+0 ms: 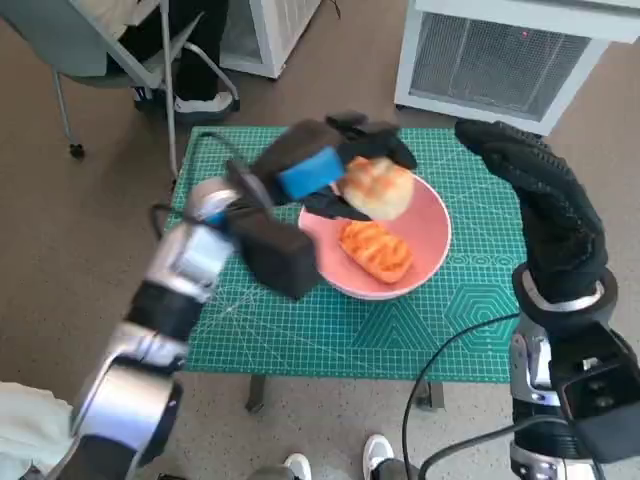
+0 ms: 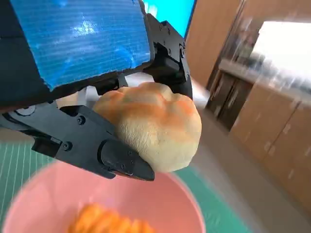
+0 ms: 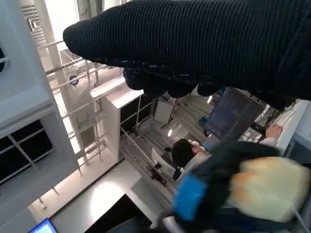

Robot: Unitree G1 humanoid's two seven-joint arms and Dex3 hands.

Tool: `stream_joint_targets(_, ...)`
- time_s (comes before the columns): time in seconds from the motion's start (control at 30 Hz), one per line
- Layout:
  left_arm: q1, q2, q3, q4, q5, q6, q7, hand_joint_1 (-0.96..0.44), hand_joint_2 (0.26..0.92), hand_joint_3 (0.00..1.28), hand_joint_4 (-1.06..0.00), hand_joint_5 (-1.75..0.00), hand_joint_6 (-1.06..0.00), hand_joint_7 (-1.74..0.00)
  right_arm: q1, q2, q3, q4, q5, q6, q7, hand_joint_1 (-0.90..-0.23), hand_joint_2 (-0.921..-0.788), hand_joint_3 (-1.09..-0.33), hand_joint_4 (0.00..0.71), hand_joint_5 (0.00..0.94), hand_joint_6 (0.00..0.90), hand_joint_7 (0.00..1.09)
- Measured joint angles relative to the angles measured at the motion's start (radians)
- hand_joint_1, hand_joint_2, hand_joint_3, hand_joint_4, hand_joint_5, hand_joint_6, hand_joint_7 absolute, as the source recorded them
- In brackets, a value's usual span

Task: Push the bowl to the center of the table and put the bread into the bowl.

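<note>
The left hand (image 1: 335,165) holds a bread roll (image 1: 377,187) directly above the bowl (image 1: 425,235), clear of it. Below the hand, a second bread piece (image 1: 375,250) lies inside the bowl. The bowl sits on the table (image 1: 470,330). The right hand (image 1: 545,205) hangs beside the bowl, apart from the left hand.

A small table covered by a green cutting mat printed with a pale grid (image 1: 350,335) carries one thing directly: a round pink plastic bowl (image 1: 430,235), standing on the mat's middle-right part. The mat's bare grid spreads all around the bowl.
</note>
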Motion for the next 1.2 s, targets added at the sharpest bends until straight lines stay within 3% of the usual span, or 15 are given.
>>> stream_joint_targets(0.07, -0.018, -0.016, -0.023, 0.048, 0.021, 0.033, -0.019, -0.06, 0.873, 0.18, -0.26, -0.58, -0.28, -0.75, 0.0, 0.0, -0.001, -0.001, -0.001, -0.002, 0.0, -0.568, -0.921, -0.739, 0.307, 0.004, -0.001, 0.67)
stream_joint_targets(0.13, -0.033, -0.028, -0.05, 0.081, 0.041, 0.088, -0.058, -0.1, 0.86, 0.12, -0.15, -0.3, -0.22, -0.5, 0.001, 0.0, -0.004, -0.004, -0.002, -0.002, -0.001, -0.568, -0.921, -0.739, 0.307, 0.004, -0.001, 0.67)
stream_joint_targets(0.2, -0.046, -0.037, -0.08, 0.103, 0.065, 0.156, -0.114, -0.15, 0.849, 0.07, -0.07, -0.12, -0.19, -0.31, 0.002, 0.0, -0.005, -0.007, -0.006, -0.003, -0.003, -0.568, -0.921, -0.739, 0.307, 0.004, -0.001, 0.67)
stream_joint_targets(0.43, -0.064, -0.052, -0.137, 0.113, 0.103, 0.361, -0.311, -0.28, 0.837, 0.03, 0.0, -0.01, -0.16, -0.17, 0.009, -0.001, -0.012, -0.028, -0.018, -0.002, -0.011, -0.566, -0.921, -0.739, 0.307, 0.003, -0.001, 0.67)
stream_joint_targets(0.63, -0.061, -0.045, -0.115, 0.079, 0.072, 0.343, -0.322, -0.36, 0.841, 0.02, 0.0, 0.0, -0.16, -0.14, 0.013, -0.001, -0.013, -0.039, -0.018, 0.005, -0.015, -0.57, -0.921, -0.739, 0.306, 0.003, -0.001, 0.67)
stream_joint_targets(0.8, -0.038, -0.035, -0.057, 0.036, 0.005, 0.299, -0.295, -0.38, 0.85, 0.02, 0.0, 0.0, -0.17, -0.14, 0.016, 0.0, -0.013, -0.043, -0.019, 0.01, -0.019, -0.572, -0.921, -0.738, 0.306, 0.003, -0.001, 0.67)
stream_joint_targets(1.0, 0.028, -0.02, 0.061, -0.011, -0.11, 0.163, -0.212, -0.4, 0.89, 0.03, -0.03, -0.01, -0.23, -0.16, 0.018, 0.0, -0.014, -0.051, -0.028, 0.014, -0.027, -0.579, -0.921, -0.737, 0.307, 0.003, -0.001, 0.67)
stream_joint_targets(1.2, 0.122, -0.036, 0.196, -0.056, -0.222, -0.038, -0.027, -0.44, 0.918, 0.18, -0.25, -0.06, -0.37, -0.21, 0.019, 0.002, -0.014, -0.057, -0.031, 0.021, -0.037, -0.58, -0.921, -0.735, 0.307, 0.003, -0.001, 0.67)
